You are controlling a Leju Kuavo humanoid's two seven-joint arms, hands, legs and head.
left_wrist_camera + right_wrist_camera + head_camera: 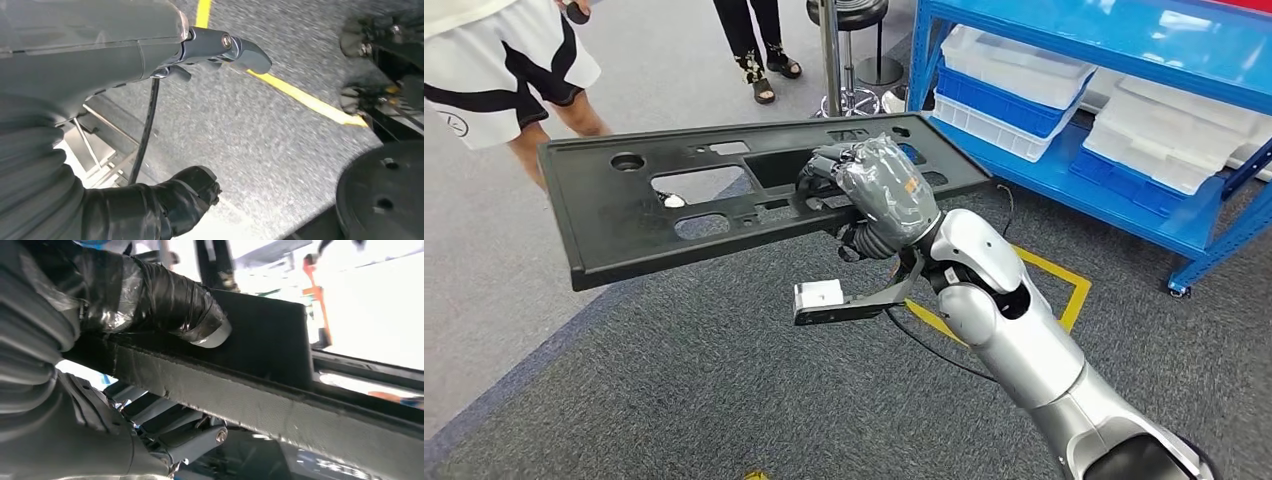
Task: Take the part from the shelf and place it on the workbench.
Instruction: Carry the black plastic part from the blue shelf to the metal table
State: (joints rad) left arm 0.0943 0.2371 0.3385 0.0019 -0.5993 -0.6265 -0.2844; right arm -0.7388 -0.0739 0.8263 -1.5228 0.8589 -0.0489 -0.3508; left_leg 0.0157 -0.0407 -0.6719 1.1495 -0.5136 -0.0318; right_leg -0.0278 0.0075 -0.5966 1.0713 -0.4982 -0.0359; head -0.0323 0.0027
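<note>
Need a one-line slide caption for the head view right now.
Right robot hand holds the black panel part beside the blue shelf.

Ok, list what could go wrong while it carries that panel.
The right hand grips the long black panel by one long edge, so most of it sticks out unsupported and may sag or twist loose. Its far end is close to a person's legs and could bump them. The other end sits near the blue shelf and could catch it on a turn.

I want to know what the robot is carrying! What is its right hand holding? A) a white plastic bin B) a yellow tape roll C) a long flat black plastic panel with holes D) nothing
C: the right hand grips the long flat black plastic panel with holes, held above the grey carpet.
</note>
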